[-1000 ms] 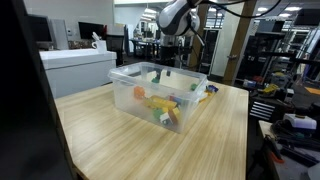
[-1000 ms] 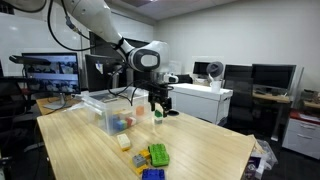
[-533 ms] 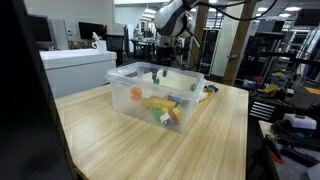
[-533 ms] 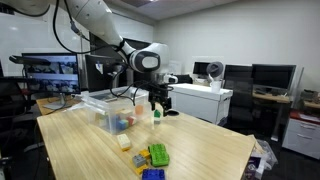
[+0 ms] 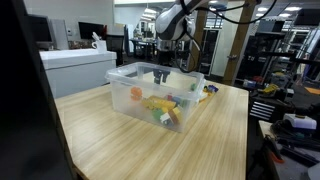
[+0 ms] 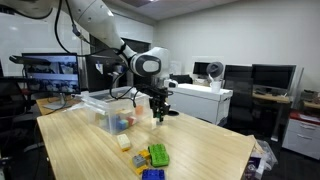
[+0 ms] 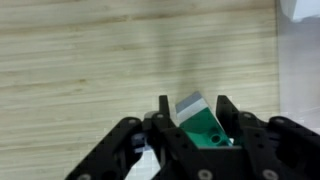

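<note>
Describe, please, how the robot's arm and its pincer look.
The arm is white, built of rounded segments, with a dark round joint cap near the wrist. A dark cable loops beside it. The pincer is black, with two flat fingers on angular links.

White arm [image 6: 98, 22], rounded glossy segments, dark joint bands; black pincer [image 7: 195, 110], two blocky fingers [image 7: 227, 108].

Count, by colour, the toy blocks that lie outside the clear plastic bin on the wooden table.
Green: 2, the green plastic block between the fingers of the gripper and the second green block near the table edge
Yellow: 2, the pale yellow block and the small yellow piece
Blue: 1, the blue block
Grey: 1, the grey block
Total: 6
</note>
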